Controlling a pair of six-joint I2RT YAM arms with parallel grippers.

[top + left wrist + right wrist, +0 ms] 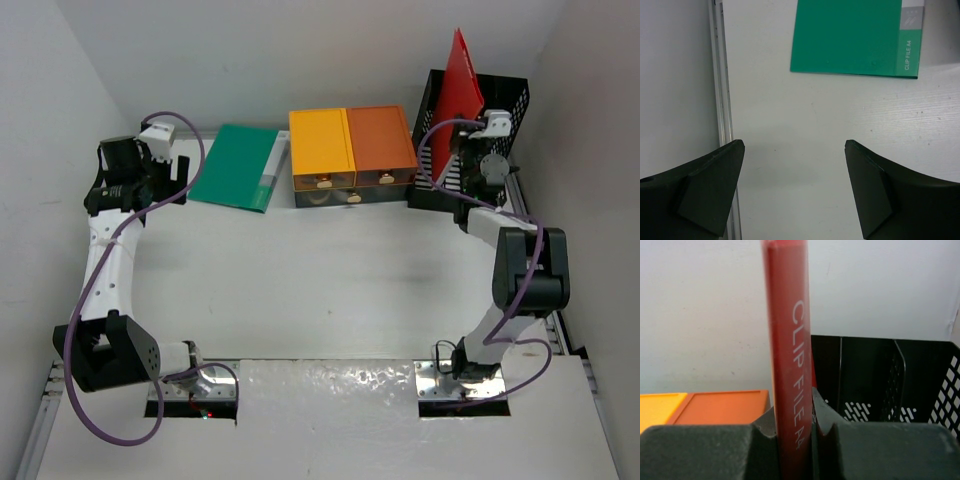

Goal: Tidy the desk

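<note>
The white desk [320,270] fills the top view. A green clip file [237,165] lies flat at its back left and shows at the top of the left wrist view [847,35]. My left gripper [150,180] hovers near it, open and empty, over bare desk [795,145]. My right gripper [475,150] is shut on a red clip file [464,75], held upright by its spine [790,365] at the front of the black mesh file rack [505,100].
A yellow-and-orange drawer box [352,155] stands at the back middle, between the green file and the rack; its orange top shows in the right wrist view [720,407]. A grey rail [722,100] runs along the desk's left side. Walls close in on three sides.
</note>
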